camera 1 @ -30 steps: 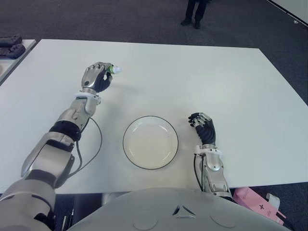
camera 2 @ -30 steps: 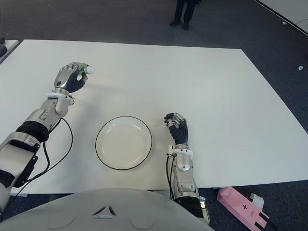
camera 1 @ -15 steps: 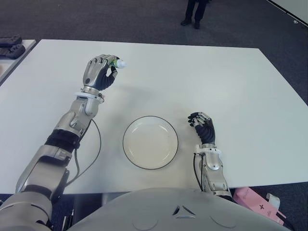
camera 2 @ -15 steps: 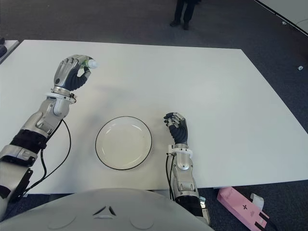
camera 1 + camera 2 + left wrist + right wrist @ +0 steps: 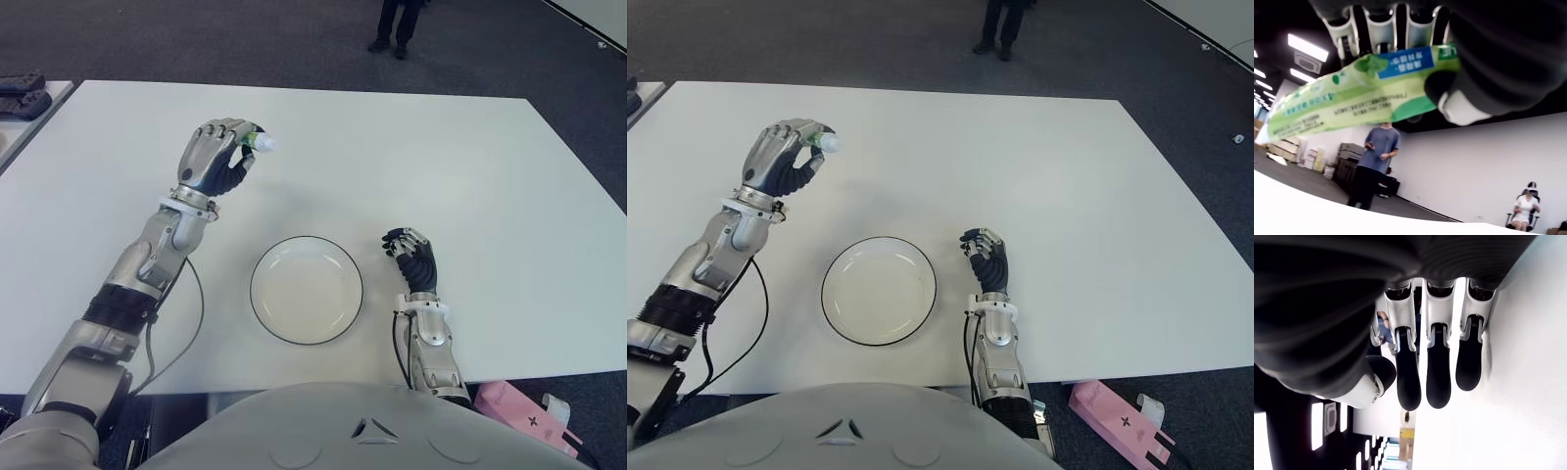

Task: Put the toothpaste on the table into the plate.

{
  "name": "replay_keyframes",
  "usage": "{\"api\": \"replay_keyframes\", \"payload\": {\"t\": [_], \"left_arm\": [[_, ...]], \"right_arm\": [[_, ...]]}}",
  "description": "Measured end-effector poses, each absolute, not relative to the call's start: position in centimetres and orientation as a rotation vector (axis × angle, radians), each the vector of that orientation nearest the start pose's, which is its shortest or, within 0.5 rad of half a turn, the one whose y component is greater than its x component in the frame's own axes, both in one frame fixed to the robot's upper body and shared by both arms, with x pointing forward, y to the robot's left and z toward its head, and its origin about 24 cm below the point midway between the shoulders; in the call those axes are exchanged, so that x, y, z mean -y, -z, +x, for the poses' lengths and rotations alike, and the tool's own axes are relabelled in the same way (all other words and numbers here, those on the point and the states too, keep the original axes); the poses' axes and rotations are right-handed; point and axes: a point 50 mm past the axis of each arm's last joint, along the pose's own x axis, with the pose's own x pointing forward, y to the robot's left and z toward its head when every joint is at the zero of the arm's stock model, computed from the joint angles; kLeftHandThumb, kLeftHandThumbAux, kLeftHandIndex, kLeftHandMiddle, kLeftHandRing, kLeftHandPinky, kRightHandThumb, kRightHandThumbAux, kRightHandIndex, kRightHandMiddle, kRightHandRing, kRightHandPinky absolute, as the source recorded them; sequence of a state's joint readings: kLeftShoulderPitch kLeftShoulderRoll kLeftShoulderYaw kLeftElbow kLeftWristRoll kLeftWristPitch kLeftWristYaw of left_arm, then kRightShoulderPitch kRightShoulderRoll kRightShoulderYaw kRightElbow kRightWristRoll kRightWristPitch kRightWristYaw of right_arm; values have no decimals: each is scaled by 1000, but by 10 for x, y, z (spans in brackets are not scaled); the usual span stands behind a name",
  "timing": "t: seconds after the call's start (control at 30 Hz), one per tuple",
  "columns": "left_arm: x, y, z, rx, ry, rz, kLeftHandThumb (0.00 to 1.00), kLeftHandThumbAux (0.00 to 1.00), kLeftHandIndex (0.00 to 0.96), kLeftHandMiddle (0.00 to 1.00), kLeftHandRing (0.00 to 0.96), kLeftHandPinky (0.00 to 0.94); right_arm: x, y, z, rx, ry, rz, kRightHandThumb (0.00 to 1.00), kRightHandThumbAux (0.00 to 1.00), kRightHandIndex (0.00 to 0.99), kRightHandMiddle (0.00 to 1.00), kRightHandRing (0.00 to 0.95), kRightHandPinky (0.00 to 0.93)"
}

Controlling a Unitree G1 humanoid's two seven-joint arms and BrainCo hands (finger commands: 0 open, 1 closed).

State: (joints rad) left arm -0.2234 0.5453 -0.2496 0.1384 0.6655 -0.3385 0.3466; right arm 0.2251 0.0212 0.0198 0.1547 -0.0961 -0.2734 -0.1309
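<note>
My left hand (image 5: 217, 157) is raised above the white table (image 5: 470, 166), back left of the plate, with its fingers curled around a green and white toothpaste tube (image 5: 1352, 95). The tube's white cap (image 5: 262, 143) pokes out past the fingers toward the right. A white plate with a dark rim (image 5: 306, 289) lies near the table's front edge, and nothing is on it. My right hand (image 5: 413, 259) shows just right of the plate, fingers curled and holding nothing.
A person's legs (image 5: 397, 24) stand on the dark carpet beyond the far edge. A pink box (image 5: 524, 416) lies on the floor at the front right. Dark objects (image 5: 22, 93) sit on a second surface at far left. A black cable (image 5: 191, 313) hangs under my left forearm.
My left hand has lifted the toothpaste higher and carried it rightward and toward the plate. The right hand has stayed where it was.
</note>
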Motion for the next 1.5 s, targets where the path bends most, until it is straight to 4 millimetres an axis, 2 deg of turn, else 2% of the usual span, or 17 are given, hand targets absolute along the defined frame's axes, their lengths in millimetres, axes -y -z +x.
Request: {"api": "replay_keyframes", "payload": {"t": [0.37,0.63,1.07,1.33,1.5], "left_arm": [[-151,-96,252,691,306,1043,717,706,442,885,873,848],[-135,-92,240,771,455,1025,714,706,442,909,895,895],[-110,-75,221,944,667,1107,714,705,442,912,912,910],[-96,-54,210,939,839,1218,712,706,442,909,910,907],[-94,-42,205,914,905,1237,710,706,441,916,912,911]], "right_arm": [[157,16,196,-94,143,-78,708,730,432,504,498,494],[157,16,196,-95,143,-78,708,730,432,505,495,485],[156,15,195,-94,146,-69,705,729,432,508,492,486],[156,15,193,-98,147,-72,706,730,431,505,489,479],[156,15,193,-101,147,-73,707,730,431,499,485,472]]}}
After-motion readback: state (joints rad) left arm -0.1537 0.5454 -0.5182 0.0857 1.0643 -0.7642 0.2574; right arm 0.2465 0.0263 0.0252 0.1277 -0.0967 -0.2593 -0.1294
